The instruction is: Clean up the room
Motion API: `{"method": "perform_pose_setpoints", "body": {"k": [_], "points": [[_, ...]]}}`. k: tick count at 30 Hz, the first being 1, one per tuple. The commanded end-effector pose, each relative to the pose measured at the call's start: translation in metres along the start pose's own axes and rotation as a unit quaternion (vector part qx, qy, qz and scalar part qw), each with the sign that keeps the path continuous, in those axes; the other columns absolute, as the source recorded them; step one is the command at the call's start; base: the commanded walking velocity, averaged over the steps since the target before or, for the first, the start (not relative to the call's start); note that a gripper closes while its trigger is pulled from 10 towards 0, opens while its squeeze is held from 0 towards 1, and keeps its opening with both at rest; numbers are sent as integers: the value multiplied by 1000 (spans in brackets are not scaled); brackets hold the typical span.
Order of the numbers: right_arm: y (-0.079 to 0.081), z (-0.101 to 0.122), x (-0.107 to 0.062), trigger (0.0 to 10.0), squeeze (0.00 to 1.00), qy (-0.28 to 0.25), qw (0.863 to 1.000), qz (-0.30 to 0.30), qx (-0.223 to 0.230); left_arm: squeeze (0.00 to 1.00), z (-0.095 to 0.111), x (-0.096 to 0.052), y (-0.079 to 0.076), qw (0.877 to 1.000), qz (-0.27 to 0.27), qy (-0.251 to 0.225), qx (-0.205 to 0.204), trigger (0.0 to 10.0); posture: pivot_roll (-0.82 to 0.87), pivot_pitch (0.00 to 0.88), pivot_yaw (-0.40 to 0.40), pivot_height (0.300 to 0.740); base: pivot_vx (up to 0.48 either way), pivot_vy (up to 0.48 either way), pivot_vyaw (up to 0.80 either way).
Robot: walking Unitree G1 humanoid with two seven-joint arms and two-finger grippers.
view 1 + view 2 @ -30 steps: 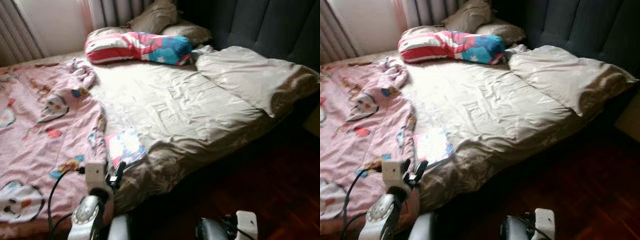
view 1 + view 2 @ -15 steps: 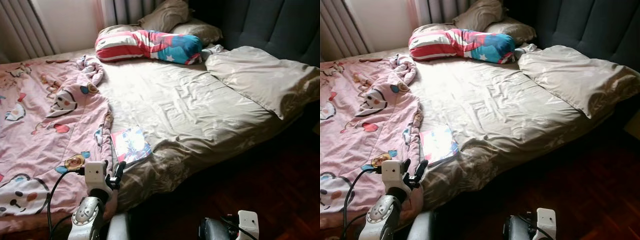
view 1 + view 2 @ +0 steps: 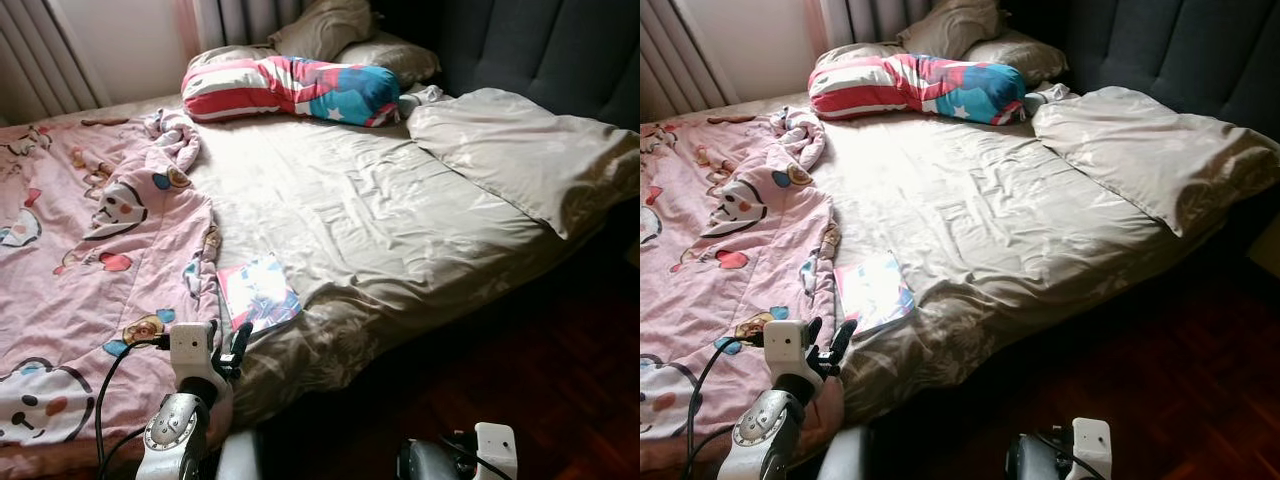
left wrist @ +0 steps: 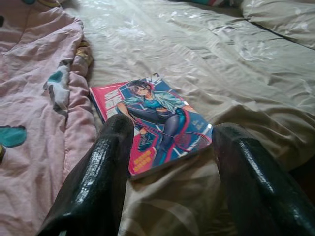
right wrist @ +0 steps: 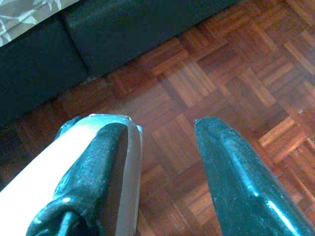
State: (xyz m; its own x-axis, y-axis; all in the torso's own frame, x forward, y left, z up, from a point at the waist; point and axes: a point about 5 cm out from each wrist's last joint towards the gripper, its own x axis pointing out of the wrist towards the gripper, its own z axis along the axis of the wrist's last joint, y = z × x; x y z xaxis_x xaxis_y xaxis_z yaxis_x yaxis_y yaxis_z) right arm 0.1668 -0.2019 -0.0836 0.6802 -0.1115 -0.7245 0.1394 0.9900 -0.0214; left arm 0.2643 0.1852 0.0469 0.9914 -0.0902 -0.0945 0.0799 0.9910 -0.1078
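i'm lining up the left gripper [image 4: 167, 162] on the comic book [image 3: 258, 293], fingers spread apart, nothing held. the book lies flat on the beige sheet [image 3: 380, 210] at the bed's near edge, just beside the pink blanket [image 3: 80, 270]. next i'd judge: reach forward, close on its near edge. right gripper [image 5: 157, 162] hangs open over parquet floor [image 5: 236, 73]. the book's far corner is washed out by glare.
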Motion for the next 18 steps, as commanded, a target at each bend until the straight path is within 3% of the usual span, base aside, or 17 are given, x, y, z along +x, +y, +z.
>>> {"method": "perform_pose_setpoints", "body": {"k": [1, 4, 8, 18], "points": [[12, -20, -5, 10000, 0, 38, 999, 19, -2, 0, 4, 1, 1, 1000, 0, -9, -2, 10000, 28, 38, 18, 573, 285, 0, 0], [12, -19, -5, 10000, 0, 38, 999, 20, -6, 0, 4, 1, 1, 1000, 0, -10, -3, 10000, 29, 39, 16, 573, 285, 0, 0], [12, -19, -5, 10000, 0, 38, 999, 23, -11, 0, 5, 2, 1, 1000, -1, -12, -3, 10000, 29, 38, 17, 573, 281, 0, 756], [12, -20, -6, 10000, 0, 39, 999, 22, -4, 0, 6, 2, -1, 1000, -6, -12, -4, 10000, 27, 46, 18, 573, 284, 0, 0]]}}
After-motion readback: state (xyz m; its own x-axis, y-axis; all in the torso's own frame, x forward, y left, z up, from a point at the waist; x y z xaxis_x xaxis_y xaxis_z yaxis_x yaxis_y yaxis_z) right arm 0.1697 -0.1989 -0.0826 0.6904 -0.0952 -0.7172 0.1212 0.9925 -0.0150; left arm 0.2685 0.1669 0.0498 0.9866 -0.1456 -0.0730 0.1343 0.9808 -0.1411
